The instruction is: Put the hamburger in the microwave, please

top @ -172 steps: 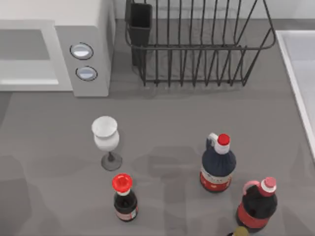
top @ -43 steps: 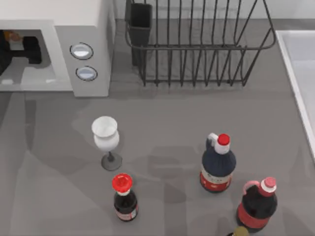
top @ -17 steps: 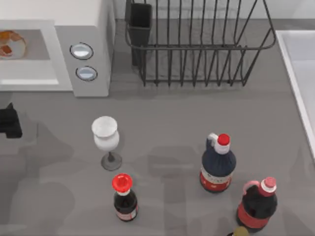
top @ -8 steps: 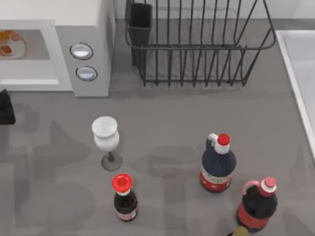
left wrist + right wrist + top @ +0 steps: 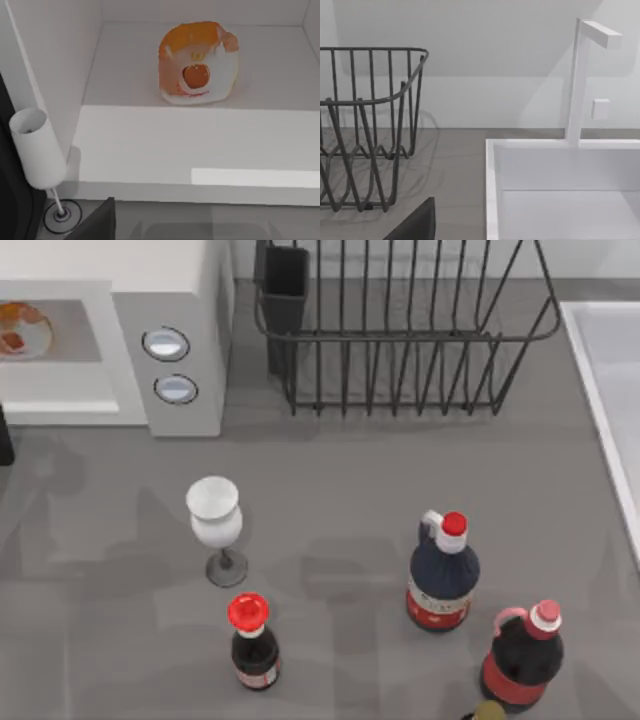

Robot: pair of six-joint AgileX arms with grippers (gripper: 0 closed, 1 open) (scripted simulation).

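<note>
We see the hamburger (image 5: 22,328) lying inside the microwave (image 5: 170,300), so the placing looks done, though we cannot tell our left gripper's (image 5: 3,435) state.

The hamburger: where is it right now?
The hamburger lies inside the microwave at the top view's far left, on the cavity floor, left of the two round buttons.
</note>
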